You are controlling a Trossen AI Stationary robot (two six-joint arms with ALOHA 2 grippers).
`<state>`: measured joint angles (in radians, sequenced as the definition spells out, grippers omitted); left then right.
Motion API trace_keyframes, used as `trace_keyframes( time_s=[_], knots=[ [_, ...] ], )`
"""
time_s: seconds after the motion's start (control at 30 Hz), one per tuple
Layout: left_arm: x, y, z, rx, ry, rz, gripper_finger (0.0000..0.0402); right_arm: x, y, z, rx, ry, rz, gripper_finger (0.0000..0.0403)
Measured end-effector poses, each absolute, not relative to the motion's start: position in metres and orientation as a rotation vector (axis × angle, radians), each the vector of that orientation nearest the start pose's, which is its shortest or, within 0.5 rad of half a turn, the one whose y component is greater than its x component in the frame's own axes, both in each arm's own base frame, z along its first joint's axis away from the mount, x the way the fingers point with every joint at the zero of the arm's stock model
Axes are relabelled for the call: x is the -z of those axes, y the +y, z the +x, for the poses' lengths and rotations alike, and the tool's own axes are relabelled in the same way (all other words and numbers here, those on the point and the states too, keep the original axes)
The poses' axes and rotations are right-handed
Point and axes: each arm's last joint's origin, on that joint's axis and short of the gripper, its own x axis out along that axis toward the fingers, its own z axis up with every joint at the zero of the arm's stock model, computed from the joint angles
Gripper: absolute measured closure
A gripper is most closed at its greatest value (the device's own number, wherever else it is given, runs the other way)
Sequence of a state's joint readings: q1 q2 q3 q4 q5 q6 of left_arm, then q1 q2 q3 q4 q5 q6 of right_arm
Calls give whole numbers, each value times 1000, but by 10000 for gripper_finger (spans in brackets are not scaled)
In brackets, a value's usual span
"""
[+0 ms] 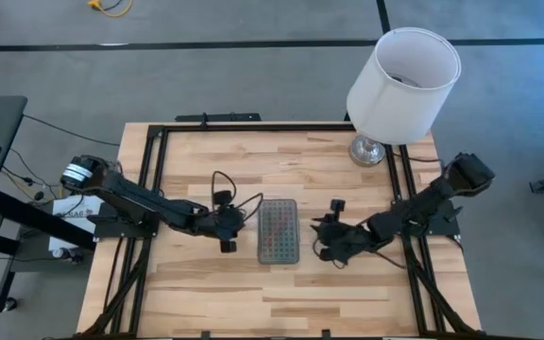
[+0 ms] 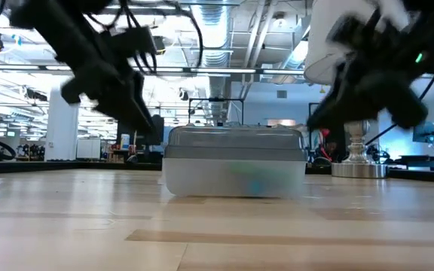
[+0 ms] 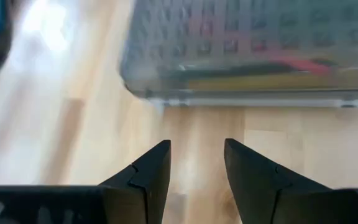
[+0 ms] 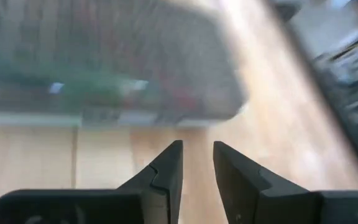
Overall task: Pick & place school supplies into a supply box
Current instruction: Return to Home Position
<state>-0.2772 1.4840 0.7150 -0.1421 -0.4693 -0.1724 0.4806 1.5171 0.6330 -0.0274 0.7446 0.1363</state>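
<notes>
Presently the supply box [image 1: 279,230] sits with its lid shut at the centre of the table [image 1: 348,283] in the high view, and school supplies [image 3: 291,63] show dimly through its clear wall. The left gripper [image 1: 231,227] stands just left of it and the right gripper [image 1: 329,236] just right, neither touching it. Both claws are parted by a narrow gap and hold nothing.

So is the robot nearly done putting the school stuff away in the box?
Nearly. Done: the supply box is shut, with coloured school supplies showing through its clear side, and none show loose on the table. In hand: nothing; the left gripper and right gripper are open and empty, one on each side of the box. Left: probably just pulling both arms back to rest.
</notes>
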Motion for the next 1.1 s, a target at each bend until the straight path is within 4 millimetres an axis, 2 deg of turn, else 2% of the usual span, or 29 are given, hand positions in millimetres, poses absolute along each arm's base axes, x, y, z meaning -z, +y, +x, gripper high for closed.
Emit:
trace_keyframes(
  time_s=[0.17, 0.37, 0.43, 0.6, 0.8, 0.93, 1.1],
  knots=[
    [-200, -71, 247, -208, 719, 294, 255, -181, 120, 222, 386, 533, -476, 317],
    [-249, -78, 214, -305, 515, 438, 255, -224, 136, 200, 374, 369, -674, 317],
    [-265, -75, 200, -369, 455, 462, 255, -236, 134, 194, 364, 338, -695, 317],
    [-287, -58, 166, -505, 366, 295, 255, -252, 112, 181, 260, 313, -658, 317],
    [-282, -43, 135, -469, 258, 210, 255, -243, 63, 162, 177, 240, -514, 317],
    [-260, -36, 120, -403, 169, 212, 255, -231, 36, 146, 163, 101, -427, 317],
    [-230, -28, 107, -334, -13, 195, 255, -211, 16, 131, 50, -71, -350, 317]
  ],
)
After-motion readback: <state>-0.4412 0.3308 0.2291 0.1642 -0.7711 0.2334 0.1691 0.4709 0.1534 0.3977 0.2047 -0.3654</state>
